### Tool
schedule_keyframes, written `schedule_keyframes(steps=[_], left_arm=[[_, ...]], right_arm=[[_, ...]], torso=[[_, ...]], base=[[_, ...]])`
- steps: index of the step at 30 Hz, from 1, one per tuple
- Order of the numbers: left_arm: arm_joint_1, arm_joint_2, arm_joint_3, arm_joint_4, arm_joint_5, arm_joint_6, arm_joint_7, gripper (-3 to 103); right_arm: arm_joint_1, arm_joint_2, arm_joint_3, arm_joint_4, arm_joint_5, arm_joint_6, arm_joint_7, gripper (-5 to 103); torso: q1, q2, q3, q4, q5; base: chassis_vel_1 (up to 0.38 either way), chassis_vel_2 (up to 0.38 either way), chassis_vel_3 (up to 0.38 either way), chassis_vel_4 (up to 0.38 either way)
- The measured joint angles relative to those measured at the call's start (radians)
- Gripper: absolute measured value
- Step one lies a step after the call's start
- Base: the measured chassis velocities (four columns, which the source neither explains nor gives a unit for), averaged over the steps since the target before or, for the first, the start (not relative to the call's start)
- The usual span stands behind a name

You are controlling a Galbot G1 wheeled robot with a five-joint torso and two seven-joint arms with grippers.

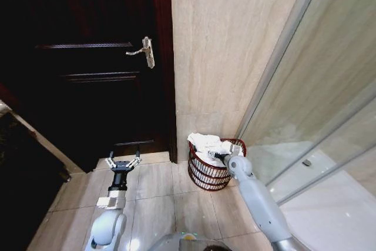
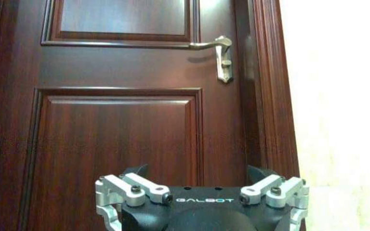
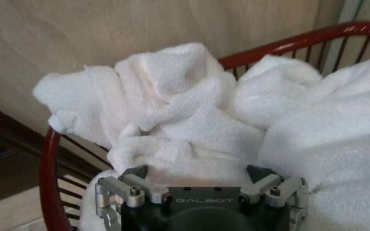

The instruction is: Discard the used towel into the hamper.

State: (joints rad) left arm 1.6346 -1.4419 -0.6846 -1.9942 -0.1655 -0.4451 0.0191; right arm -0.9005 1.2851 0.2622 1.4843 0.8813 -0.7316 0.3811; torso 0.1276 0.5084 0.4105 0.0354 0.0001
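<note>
**Towel heaped in hamper, right gripper at the rim**

The white towel point(image 1: 205, 143) lay bunched in the hamper point(image 1: 207, 176), piled above its rim and spilling over the edge nearest the door. The hamper, a dark red wire basket, stood on the tiled floor point(image 1: 155, 195) against the beige wall point(image 1: 229, 45), in the corner between the door frame and the glass shower panel point(image 1: 317, 104).

In the right wrist view the towel point(image 3: 185, 115) was a crumpled mound of folds inside the red rim point(image 3: 48, 173), pressed close against the front of the gripper body.

The right gripper point(image 1: 220, 156) was over the hamper's open top, buried against the cloth; its fingers were spread wide and gripped no fabric.

The left gripper point(image 1: 123, 162) hung low above the floor, well apart from the hamper, fingers spread wide with nothing between them, pointed at the dark wooden door point(image 1: 88, 69). The door handle point(image 2: 218, 53) showed above it in the left wrist view.
</note>
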Motion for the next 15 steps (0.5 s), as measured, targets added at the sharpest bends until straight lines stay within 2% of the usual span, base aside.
schedule_keyframes(steps=[7, 15], left_arm=[[0.002, 0.005, -0.014, -0.002, 0.000, 0.002, 0.001, 100], [0.005, 0.006, -0.019, 0.000, -0.004, -0.001, 0.001, 100]], right_arm=[[0.027, 0.027, -0.015, -0.072, -0.006, 0.000, -0.034, 100], [0.068, 0.064, -0.014, -0.189, -0.087, 0.000, -0.103, 100]], torso=[[0.000, 0.000, 0.000, 0.0000, -0.0002], [0.000, 0.000, 0.000, 0.0000, -0.0002]], base=[[0.000, 0.000, 0.000, 0.000], [0.000, 0.000, 0.000, 0.000]])
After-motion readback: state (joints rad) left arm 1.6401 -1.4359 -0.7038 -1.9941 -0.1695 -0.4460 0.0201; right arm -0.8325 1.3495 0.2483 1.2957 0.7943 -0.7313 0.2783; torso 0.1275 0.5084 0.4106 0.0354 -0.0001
